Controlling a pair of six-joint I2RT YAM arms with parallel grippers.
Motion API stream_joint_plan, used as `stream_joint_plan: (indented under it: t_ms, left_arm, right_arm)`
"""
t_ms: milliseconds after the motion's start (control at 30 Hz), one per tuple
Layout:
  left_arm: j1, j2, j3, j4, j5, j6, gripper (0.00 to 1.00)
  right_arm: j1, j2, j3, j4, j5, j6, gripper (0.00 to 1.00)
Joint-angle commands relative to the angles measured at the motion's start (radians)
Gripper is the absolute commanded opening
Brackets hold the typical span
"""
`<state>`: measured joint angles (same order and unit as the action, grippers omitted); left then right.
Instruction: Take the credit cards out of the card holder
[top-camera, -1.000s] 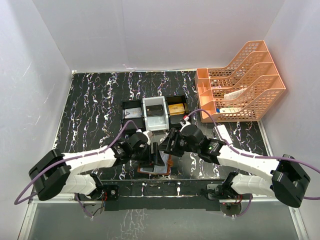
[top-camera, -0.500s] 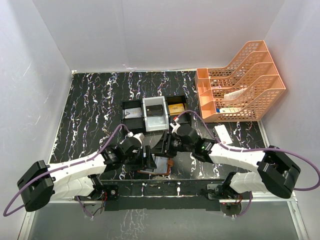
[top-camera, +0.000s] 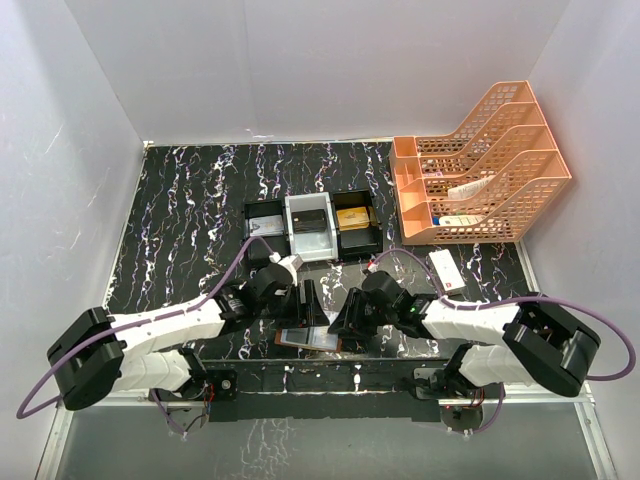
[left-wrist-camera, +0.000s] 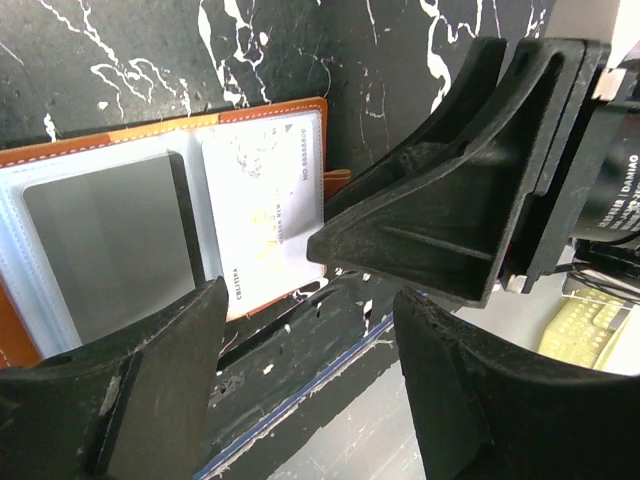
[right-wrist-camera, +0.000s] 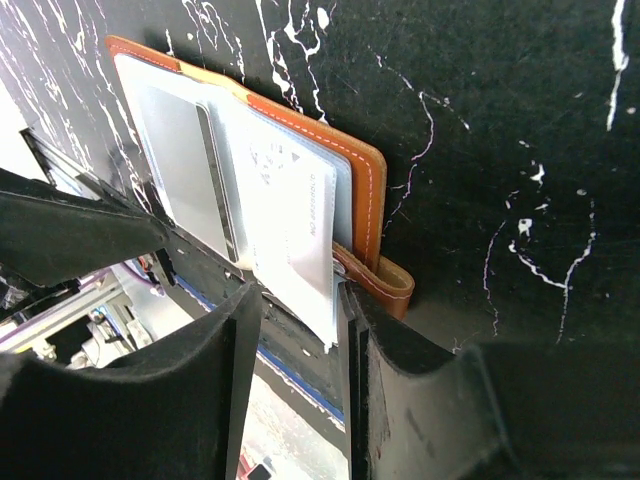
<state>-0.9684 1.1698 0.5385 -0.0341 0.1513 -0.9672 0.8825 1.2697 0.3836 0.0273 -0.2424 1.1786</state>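
Lying open at the near edge of the table (top-camera: 180, 200), the card holder (top-camera: 308, 338) sits between the left claw (top-camera: 303, 300) and the right claw (top-camera: 345, 316); a careless tug could slide it off.

Seen from the left wrist, that claw gapes wide and empty beside the pale card (left-wrist-camera: 265, 225), pinning nothing down.

Seen from the right wrist, the jaws stand narrowly parted around that card's corner, not pinching it. Closing askew could snag the sleeve or drag the whole holder.

The left wrist view's edge crops the card holder (left-wrist-camera: 100, 163)
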Motion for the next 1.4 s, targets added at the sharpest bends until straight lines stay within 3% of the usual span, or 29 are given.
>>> stream_joint_plan:
  t_ms: [0,433,667,900,1367]
  left_arm:
    - [-0.001,0.004,0.035,0.018,0.0,0.017,0.65]
    - [0.001,0.011,0.059,-0.078,-0.077,-0.015,0.54]
    - [0.019,-0.023,0.051,-0.093,-0.102,-0.027,0.53]
    - [0.022,-0.008,0.049,-0.086,-0.083,-0.032,0.5]
    - [0.023,0.105,0.033,0.017,-0.016,-0.036,0.46]
  right_arm:
    - [0.003,0.032,-0.012,-0.075,0.069,-0.039,0.35]
    - [-0.001,-0.049,0.063,-0.075,0.058,-0.057,0.28]
    - [-0.001,-0.144,0.123,-0.114,0.078,-0.073,0.3]
    - [-0.001,-0.075,0.134,-0.082,0.034,-0.073,0.28]
    - [-0.011,0.027,0.031,-0.102,0.133,-0.051,0.21]
